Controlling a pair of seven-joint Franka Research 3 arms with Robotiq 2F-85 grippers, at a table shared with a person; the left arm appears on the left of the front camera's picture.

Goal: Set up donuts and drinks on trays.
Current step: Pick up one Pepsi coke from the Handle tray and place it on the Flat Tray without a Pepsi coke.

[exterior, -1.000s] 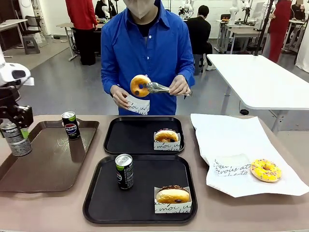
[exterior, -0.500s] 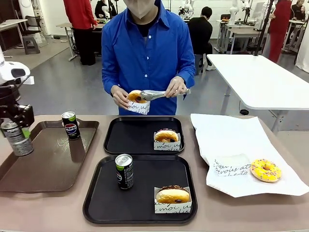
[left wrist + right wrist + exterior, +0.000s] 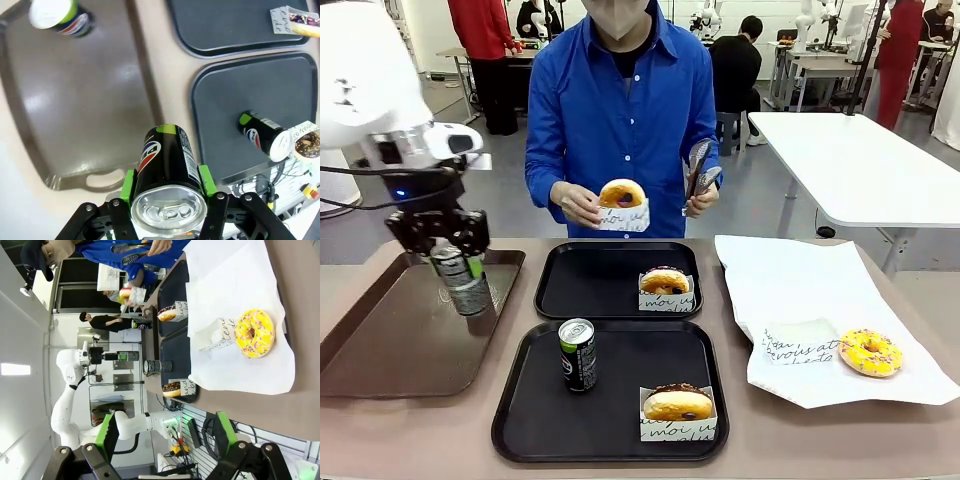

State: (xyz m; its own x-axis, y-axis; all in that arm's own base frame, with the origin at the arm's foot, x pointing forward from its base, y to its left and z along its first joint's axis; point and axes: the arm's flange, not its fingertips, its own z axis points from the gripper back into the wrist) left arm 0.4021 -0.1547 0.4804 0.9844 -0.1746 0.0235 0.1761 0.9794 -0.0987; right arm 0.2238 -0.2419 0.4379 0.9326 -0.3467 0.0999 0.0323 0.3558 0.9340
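At the far left, the robot's left hand (image 3: 457, 262) is seen clamped on a dark can (image 3: 466, 288), which is held slightly tilted above the brown tray (image 3: 380, 345). The left wrist view adds something that the arm covers in the front view: a Pepsi can (image 3: 59, 15) standing upright in a corner of that tray. Toward the middle of the desk (image 3: 770, 440), two black trays are laid one behind the other. On the near tray (image 3: 520, 400) a black-green can (image 3: 577, 355) stands upright, and a chocolate-iced donut (image 3: 678, 405) is set in a printed sleeve. On the far tray (image 3: 580, 285) a second sleeved donut (image 3: 664, 282) is placed. Behind it, a third sleeved donut (image 3: 621, 196) and a pair of tongs (image 3: 698, 170) are held by the person (image 3: 620, 100). At the right, a yellow donut (image 3: 870, 352) lies bare on white paper (image 3: 800, 285), beside an empty sleeve (image 3: 800, 342). In the right wrist view the right hand (image 3: 166, 437) is shown spread, with nothing between its pads, well apart from the yellow donut. In all, three cans, four donuts, two black trays and one brown tray are counted.
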